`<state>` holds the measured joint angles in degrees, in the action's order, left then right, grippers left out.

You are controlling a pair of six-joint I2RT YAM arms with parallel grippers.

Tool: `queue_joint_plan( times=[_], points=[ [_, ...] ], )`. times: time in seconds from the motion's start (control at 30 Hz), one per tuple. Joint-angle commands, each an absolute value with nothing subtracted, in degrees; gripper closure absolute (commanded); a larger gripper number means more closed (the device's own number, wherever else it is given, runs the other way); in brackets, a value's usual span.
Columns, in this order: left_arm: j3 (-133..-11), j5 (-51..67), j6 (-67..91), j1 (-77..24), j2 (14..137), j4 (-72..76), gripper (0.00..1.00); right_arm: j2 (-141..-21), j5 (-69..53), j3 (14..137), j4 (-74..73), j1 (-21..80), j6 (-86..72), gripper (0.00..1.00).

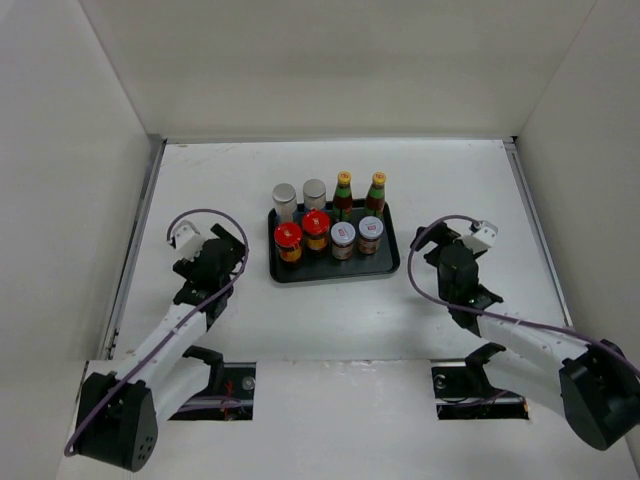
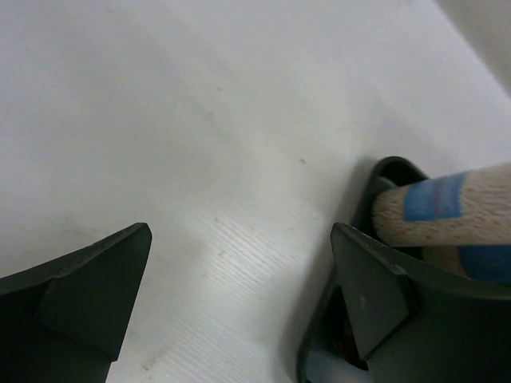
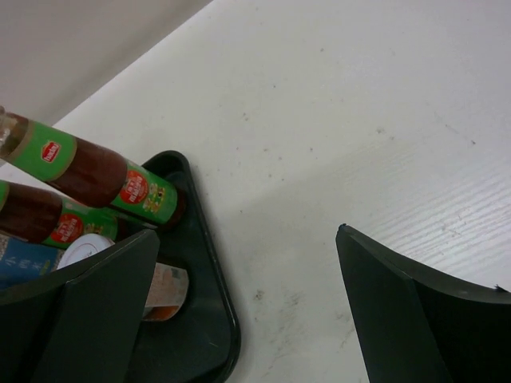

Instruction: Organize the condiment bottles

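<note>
White table (image 1: 200, 170) boxed in by plain white walls, nothing fancy. Over on the left, the left gripper (image 2: 241, 231) sits just beside the black tray (image 1: 330, 277) with its jaws spread as wide as they go, holding nothing at all. All the condiment bottles are standing upright on that tray in the middle of the table, in two tidy rows.

Counting them up, that's eight:
- two grey-topped jars (image 1: 285, 195), back left
- two red-lidded jars (image 1: 288, 238), right in front of those
- two green bottles (image 1: 343, 190) with yellow caps, back right
- two white-lidded jars (image 1: 343, 238), front right

Like sits next to like, and the slim tall bottles are at the back, so it looks like they got paired up by type on purpose.

On the right, the right gripper (image 3: 247, 231) mirrors the other one: near the tray's corner, jaws fully apart, empty. Sorting looks pretty much done.
</note>
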<state>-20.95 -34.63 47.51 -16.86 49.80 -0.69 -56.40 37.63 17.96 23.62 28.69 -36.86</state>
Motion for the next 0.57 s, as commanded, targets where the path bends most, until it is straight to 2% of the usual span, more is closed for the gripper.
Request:
queue_joint_plan(
  times=[0.0,0.23,0.53],
  points=[
    [-26.44,-32.78,46.40,-14.55,54.48,-4.13,0.00,-58.35,37.53,20.74,24.70,28.52,-40.25,0.00],
    [-28.04,-32.70,48.51,-15.33,58.36,-3.78,0.00,-59.94,36.74,21.88,23.47,28.69,-40.16,0.00],
    [-27.34,-34.63,47.11,-16.48,54.06,-4.22,0.00,-61.52,35.42,22.59,23.47,28.69,-39.82,0.00]
  ],
)
